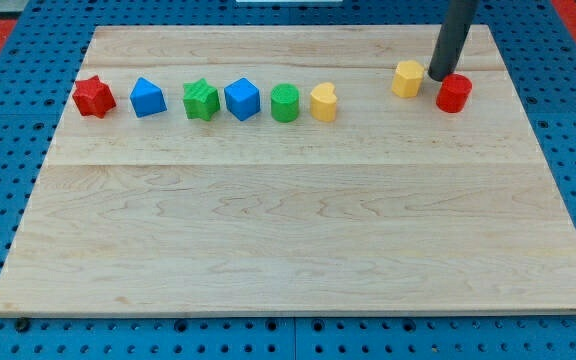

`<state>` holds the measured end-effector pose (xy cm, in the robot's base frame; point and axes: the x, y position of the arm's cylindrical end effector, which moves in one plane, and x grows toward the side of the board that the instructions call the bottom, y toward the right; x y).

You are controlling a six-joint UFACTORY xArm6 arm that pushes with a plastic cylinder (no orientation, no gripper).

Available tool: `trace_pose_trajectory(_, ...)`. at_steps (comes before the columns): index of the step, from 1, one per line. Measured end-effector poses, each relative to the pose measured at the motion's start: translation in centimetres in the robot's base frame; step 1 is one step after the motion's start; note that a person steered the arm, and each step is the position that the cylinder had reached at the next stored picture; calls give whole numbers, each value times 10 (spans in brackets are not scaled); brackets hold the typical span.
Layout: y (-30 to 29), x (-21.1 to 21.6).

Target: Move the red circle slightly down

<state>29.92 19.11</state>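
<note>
The red circle [454, 93] sits on the wooden board [288, 230] near the view's top right. My tip [437, 75] rests just at the circle's upper left, touching or nearly touching it. A yellow hexagon-like block [408, 78] lies just left of the tip. The rod rises from the tip to the view's top edge.
A row of blocks runs along the upper left: red star [94, 96], blue block [148, 97], green star-like block [201, 100], blue cube [242, 99], green circle [285, 103], yellow heart [323, 102]. The board's right edge lies close to the red circle.
</note>
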Motion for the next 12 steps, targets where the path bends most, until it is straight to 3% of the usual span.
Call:
trace_pose_trajectory(1,-6,-22)
trace_pose_trajectory(3,-35,40)
trace_pose_trajectory(5,8,-20)
trace_pose_trajectory(6,57,12)
trace_pose_trajectory(7,36,10)
trace_pose_trajectory(8,31,-22)
trace_pose_trajectory(12,26,9)
